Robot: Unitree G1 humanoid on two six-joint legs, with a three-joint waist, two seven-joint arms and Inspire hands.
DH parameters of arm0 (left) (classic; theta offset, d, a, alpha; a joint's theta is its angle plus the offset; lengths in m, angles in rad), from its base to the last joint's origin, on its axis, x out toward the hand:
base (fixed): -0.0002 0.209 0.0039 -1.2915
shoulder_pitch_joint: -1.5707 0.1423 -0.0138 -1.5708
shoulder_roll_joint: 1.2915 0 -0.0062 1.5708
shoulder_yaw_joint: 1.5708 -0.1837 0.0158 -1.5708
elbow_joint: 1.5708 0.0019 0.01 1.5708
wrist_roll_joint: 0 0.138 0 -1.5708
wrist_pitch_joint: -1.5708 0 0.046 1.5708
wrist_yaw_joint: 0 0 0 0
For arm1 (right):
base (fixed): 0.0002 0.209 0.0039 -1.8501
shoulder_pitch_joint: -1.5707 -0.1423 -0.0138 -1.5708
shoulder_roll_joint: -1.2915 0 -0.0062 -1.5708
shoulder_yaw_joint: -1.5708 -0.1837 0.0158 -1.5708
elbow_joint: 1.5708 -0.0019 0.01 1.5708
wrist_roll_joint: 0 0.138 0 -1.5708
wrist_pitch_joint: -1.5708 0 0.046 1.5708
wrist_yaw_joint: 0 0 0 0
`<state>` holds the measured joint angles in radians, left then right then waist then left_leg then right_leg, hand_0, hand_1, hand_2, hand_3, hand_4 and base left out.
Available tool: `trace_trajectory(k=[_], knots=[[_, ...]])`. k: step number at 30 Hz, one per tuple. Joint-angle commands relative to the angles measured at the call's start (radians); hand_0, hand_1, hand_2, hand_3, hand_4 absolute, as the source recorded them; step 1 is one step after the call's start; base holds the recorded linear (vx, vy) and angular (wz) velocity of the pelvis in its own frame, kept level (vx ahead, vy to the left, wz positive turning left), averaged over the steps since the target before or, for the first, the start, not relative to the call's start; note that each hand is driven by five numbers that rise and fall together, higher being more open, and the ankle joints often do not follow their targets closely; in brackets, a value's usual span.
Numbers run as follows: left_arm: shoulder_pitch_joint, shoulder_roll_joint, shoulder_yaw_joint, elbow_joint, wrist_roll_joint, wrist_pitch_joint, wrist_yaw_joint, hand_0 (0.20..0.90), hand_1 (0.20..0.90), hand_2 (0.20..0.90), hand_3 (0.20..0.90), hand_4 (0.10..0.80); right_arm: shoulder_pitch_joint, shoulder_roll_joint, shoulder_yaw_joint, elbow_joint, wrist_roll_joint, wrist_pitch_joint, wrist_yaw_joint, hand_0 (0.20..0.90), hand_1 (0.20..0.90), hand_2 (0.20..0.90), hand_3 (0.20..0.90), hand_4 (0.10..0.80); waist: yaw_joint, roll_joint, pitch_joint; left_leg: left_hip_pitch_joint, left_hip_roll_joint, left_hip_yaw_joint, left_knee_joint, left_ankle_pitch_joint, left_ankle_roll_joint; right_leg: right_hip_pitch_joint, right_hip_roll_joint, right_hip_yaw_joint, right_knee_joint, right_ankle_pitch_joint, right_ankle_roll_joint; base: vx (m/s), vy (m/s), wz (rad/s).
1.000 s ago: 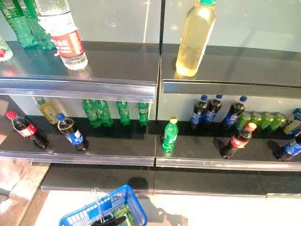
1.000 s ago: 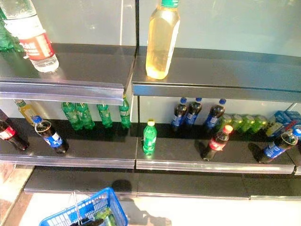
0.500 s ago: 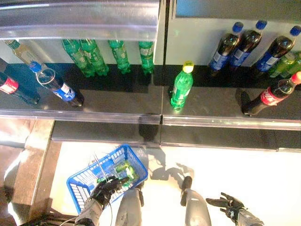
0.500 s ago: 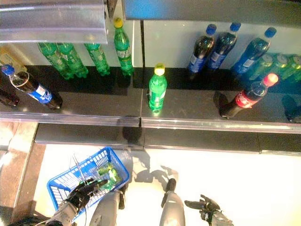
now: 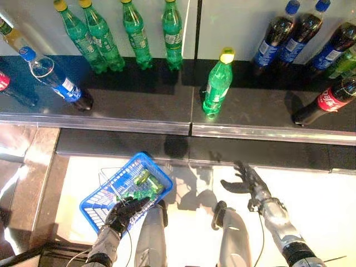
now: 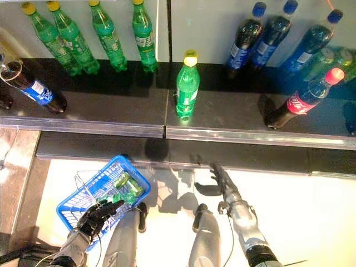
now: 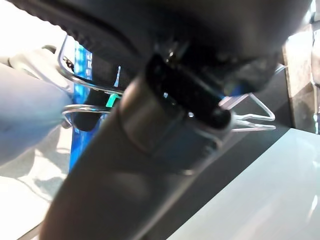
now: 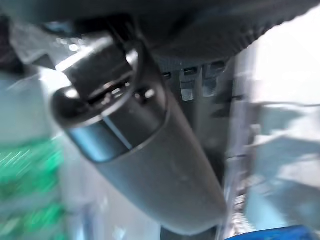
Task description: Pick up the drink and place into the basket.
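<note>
**Basket held low, drink on shelf**

The blue basket, with green drinks inside, is held by its wire handle in the curled left hand. The right hand is spread, holding nothing. A green drink stands upright on the shelf.

No legible text on any bottle label except the red "Coca-Cola" one (print there, but too small).

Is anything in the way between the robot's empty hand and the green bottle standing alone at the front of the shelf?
Nothing visible. The right hand is open below the shelf edge, and the green plastic bottle with the yellow cap stands alone above it.
</note>
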<state>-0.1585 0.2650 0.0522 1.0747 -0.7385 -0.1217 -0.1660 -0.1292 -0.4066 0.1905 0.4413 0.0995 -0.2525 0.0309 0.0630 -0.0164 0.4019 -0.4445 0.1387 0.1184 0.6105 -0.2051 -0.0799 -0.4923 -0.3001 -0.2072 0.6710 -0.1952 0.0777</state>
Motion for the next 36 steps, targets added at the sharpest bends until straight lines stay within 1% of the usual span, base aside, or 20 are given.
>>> trace_trajectory(k=[1,2,4,5,11,14,18,21,23,25,29,36], knots=[[0.096,0.076,-0.021,-0.079,-0.030,-0.095,-0.040,0.300,0.300,0.300,0.200,0.100,0.022,-0.062,0.027,-0.170,-0.092,-0.090,0.004,0.900,0.900,0.900,0.900,0.800,0.020,-0.018,-0.048,0.034,-0.025,-0.051,-0.101,0.108,0.045,0.022,0.006,0.032,0.005,0.071,0.017,-0.008,-0.008,0.06],[0.098,0.076,-0.024,-0.064,-0.035,-0.103,-0.043,0.300,0.300,0.300,0.200,0.100,0.013,-0.086,0.040,-0.250,-0.088,-0.092,0.021,0.900,0.900,0.900,0.900,0.800,0.021,-0.018,-0.044,0.038,-0.024,-0.053,-0.110,0.117,0.045,0.025,0.008,0.034,0.001,0.075,0.021,-0.007,0.003,0.05],[0.093,0.073,-0.025,-0.043,-0.040,-0.112,-0.051,0.300,0.300,0.300,0.200,0.100,-0.001,-0.100,0.052,-0.306,-0.117,-0.117,0.036,0.900,0.900,0.900,0.900,0.800,0.019,-0.015,-0.039,0.045,-0.023,-0.054,-0.123,0.127,0.043,0.029,0.011,0.037,-0.007,0.080,0.025,-0.003,0.010,0.02],[0.092,0.073,-0.026,-0.039,-0.042,-0.115,-0.053,0.300,0.300,0.300,0.200,0.100,-0.004,-0.107,0.055,-0.326,-0.116,-0.109,0.036,0.900,0.900,0.900,0.900,0.800,0.019,-0.014,-0.039,0.045,-0.023,-0.054,-0.126,0.130,0.042,0.029,0.012,0.038,-0.010,0.081,0.025,0.000,0.000,0.00],[0.087,0.059,-0.046,-0.051,-0.059,-0.127,-0.047,0.300,0.300,0.300,0.200,0.100,-0.068,-0.179,0.076,-0.503,-0.168,-0.124,0.056,0.900,0.900,0.900,0.900,0.800,0.027,-0.002,-0.009,0.036,-0.020,-0.057,-0.147,0.156,0.035,0.033,0.014,0.028,-0.040,0.086,0.028,-0.043,0.037,0.05],[0.081,0.057,-0.051,-0.053,-0.070,-0.130,-0.040,0.300,0.300,0.300,0.200,0.100,-0.087,-0.192,0.072,-0.561,-0.166,-0.135,0.045,0.900,0.900,0.900,0.900,0.800,0.025,-0.002,0.003,0.037,-0.019,-0.059,-0.152,0.162,0.033,0.038,0.019,0.029,-0.050,0.091,0.030,-0.020,0.008,0.00],[0.078,0.057,-0.052,-0.056,-0.072,-0.123,-0.042,0.300,0.300,0.300,0.200,0.100,-0.108,-0.208,0.042,-0.615,-0.110,-0.130,0.013,0.900,0.900,0.900,0.900,0.800,0.022,-0.001,0.012,0.046,-0.013,-0.057,-0.151,0.163,0.030,0.052,0.020,0.032,-0.059,0.093,0.033,0.000,0.000,0.00],[0.078,0.055,-0.055,-0.053,-0.074,-0.125,-0.049,0.300,0.300,0.300,0.200,0.100,-0.118,-0.212,0.007,-0.623,-0.071,-0.146,-0.031,0.900,0.900,0.900,0.900,0.800,0.019,0.001,0.016,0.050,-0.009,-0.054,-0.152,0.165,0.029,0.060,0.020,0.030,-0.066,0.096,0.033,0.013,0.012,0.02],[0.080,0.052,-0.061,-0.053,-0.078,-0.129,-0.048,0.300,0.300,0.300,0.200,0.100,-0.129,-0.207,-0.024,-0.609,-0.037,-0.160,-0.086,0.900,0.900,0.900,0.900,0.800,0.017,0.002,0.021,0.054,-0.006,-0.051,-0.151,0.164,0.028,0.066,0.020,0.029,-0.071,0.098,0.032,0.021,0.019,0.04],[0.081,0.050,-0.062,-0.057,-0.076,-0.128,-0.043,0.300,0.300,0.300,0.200,0.100,-0.139,-0.203,-0.044,-0.600,-0.013,-0.168,-0.099,0.900,0.900,0.900,0.900,0.800,0.018,0.003,0.024,0.058,-0.004,-0.049,-0.150,0.162,0.027,0.072,0.019,0.026,-0.072,0.096,0.031,0.034,0.009,0.04],[0.084,0.048,-0.059,-0.062,-0.061,-0.113,-0.035,0.300,0.300,0.300,0.200,0.100,-0.145,-0.184,-0.099,-0.566,0.045,-0.187,-0.163,0.900,0.900,0.900,0.900,0.800,0.020,0.006,0.026,0.067,0.005,-0.042,-0.136,0.153,0.025,0.086,0.006,0.014,-0.055,0.085,0.027,0.070,0.002,0.01],[0.096,0.044,-0.073,-0.058,-0.051,-0.110,-0.037,0.300,0.300,0.300,0.200,0.100,-0.185,-0.170,-0.145,-0.514,0.095,-0.201,-0.221,0.900,0.900,0.900,0.900,0.800,0.023,0.016,0.033,0.090,0.005,-0.045,-0.140,0.155,0.020,0.116,0.001,0.001,-0.065,0.086,0.019,0.072,-0.001,0.01]])
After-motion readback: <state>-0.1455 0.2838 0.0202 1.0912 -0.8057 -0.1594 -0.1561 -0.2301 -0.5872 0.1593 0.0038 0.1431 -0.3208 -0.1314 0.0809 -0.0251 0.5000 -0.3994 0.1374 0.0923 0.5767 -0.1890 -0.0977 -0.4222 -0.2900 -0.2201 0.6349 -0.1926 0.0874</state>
